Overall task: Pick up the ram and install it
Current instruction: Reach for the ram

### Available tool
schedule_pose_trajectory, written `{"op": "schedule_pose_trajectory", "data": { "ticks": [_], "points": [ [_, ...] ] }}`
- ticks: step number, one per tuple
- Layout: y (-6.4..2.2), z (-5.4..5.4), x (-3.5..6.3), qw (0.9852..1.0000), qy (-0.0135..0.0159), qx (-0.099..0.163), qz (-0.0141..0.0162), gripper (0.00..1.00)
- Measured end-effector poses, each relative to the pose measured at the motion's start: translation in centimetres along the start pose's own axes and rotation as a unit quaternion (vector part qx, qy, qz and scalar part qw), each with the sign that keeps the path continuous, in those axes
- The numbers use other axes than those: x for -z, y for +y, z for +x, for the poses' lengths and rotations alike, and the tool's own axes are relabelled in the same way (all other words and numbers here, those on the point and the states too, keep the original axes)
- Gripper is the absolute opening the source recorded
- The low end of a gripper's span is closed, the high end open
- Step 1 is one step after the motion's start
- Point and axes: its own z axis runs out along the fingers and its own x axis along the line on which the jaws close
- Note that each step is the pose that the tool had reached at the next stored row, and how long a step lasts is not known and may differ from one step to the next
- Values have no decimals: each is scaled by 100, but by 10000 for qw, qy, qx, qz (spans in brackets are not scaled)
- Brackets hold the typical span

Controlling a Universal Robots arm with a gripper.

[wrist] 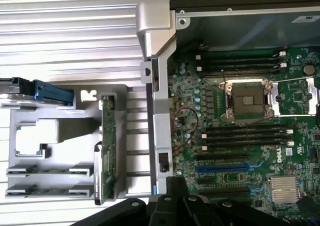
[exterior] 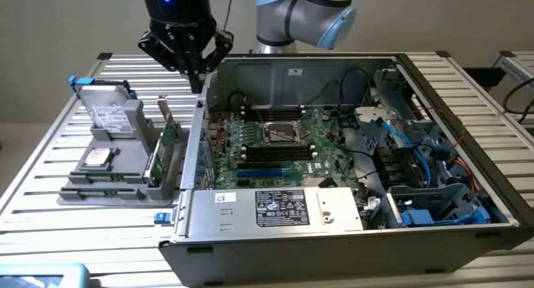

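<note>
High over the side wall of the computer box (exterior: pixel 250 253), on the exterior view's left, the pincer (exterior: pixel 197 82) is held with its two fingers pressed together. Nothing is gripped in it. The ram (exterior: pixel 154 162) is not yet picked up. It is stood on its long edge in the gray holder (exterior: pixel 92 194) on the desk (exterior: pixel 109 232), just beside the box wall. It is lower than the pincer and apart from it.

The step in hand is judged to be the reach for the ram. To do it well, the fingers should be opened first and lined up across the thin stick, so that its two flat sides are pinched near the middle. It should be lifted straight up, so that it is not bent or caught on the holder or on the taller green card (exterior: pixel 170 130) stood just beside it.

A silver hard drive and a small square chip are also set in the gray holder, one leaned up and one laid flatter. A green main board (exterior: pixel 326 129) is laid flat inside the computer box, with a square socket (exterior: pixel 282 134) in the middle and long black slots (exterior: pixel 276 152) on both sides of it. The slots look empty, so no ram seems to be put in yet. Blue wires (exterior: pixel 401 132) and a silver box with a label (exterior: pixel 276 207) are packed in there too.
</note>
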Motion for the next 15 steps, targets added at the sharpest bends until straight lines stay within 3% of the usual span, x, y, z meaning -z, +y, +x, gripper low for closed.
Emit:
{"op": "schedule_pose_trajectory", "data": {
  "ticks": [15],
  "points": [
    [-111, 540, -183, 10000, 35, -2, 3, 11]
  ]
}}
